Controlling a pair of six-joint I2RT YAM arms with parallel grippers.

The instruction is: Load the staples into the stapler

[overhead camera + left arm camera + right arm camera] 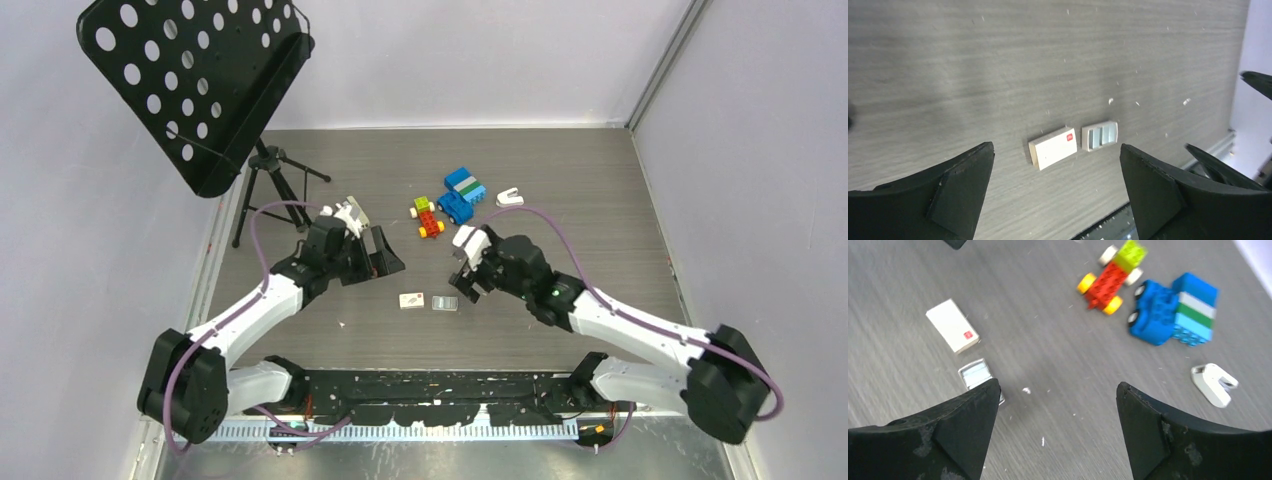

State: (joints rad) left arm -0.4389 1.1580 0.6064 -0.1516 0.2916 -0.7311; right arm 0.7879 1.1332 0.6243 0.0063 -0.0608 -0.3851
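Grey wood-grain table, boxed by pale lilac walls, arm bases bolted along the near edge. Just beyond the bases, near the middle: staples, a small flat silvery-grey strip lying on the bare table, just beside a small white box with a red mark, the 2 not quite touching. Probably laid there on purpose, midway between both arms and within reach of either.

Above them to the left, left gripper, fingers spread wide and holding nothing, tilted down with box and staples framed in the gap. Looks like a watching or waiting pose rather than a grasp.

To the right, right gripper, likewise wide apart and empty, seemingly well above the table, with the staples at the inner edge of 1 finger. Likely lined up just short of the strip, not yet over it. Thin and flat, so probably awkward to pinch off the surface.

Farther back, a red-and-yellow toy car and a blue toy truck just beside each other, then a small white claw-shaped piece apart to the right. At the far left, a black perforated music stand on its tripod.

The white claw-shaped piece looks to be the stapler. Loading not yet begun, by the look of it.
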